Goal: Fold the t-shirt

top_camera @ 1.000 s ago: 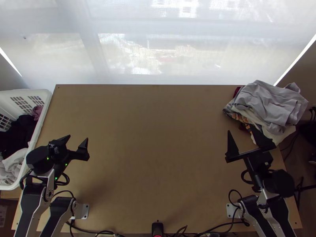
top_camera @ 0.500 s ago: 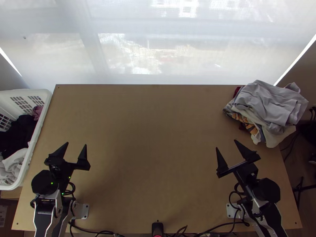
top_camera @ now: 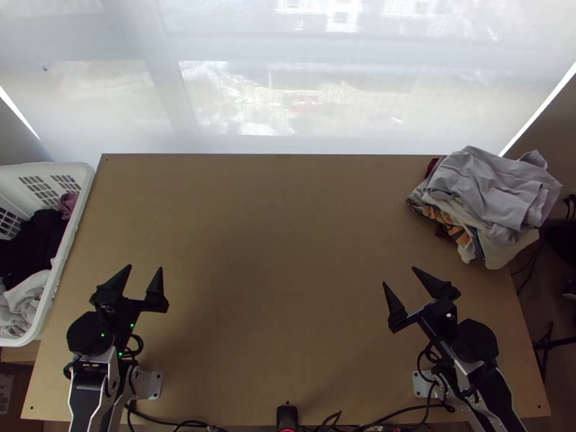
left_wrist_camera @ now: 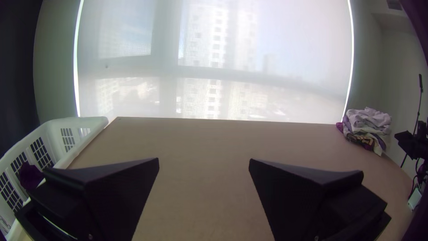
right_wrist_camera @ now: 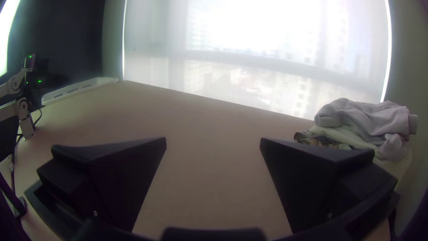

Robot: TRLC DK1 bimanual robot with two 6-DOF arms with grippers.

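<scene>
Which garment was the t-shirt could not be told: clothes lay both in a loose pile [top_camera: 497,241] at the far right of the table [top_camera: 273,288] and in a white basket [top_camera: 75,216] along the left edge. On top of the pile a light grey garment [top_camera: 489,187] sat bunched and rumpled, with cream cloth [top_camera: 507,255] and an orange-and-black patterned piece [top_camera: 455,232] poking out under it on the near side, and a bit of dark red cloth [top_camera: 432,167] at its far left. The right gripper [top_camera: 399,276] stood nearer than the pile and to its left, its two fingers spread wide with nothing between them. Over the near left part of the table was the left gripper [top_camera: 145,268], also wide apart and holding nothing, just right of the basket. In the basket were black cloth [top_camera: 29,245], a whitish-grey bunch [top_camera: 29,295] nearer and a mauve piece [top_camera: 68,205] farther back. A pale blind [top_camera: 288,79] hung beyond the far edge.
</scene>
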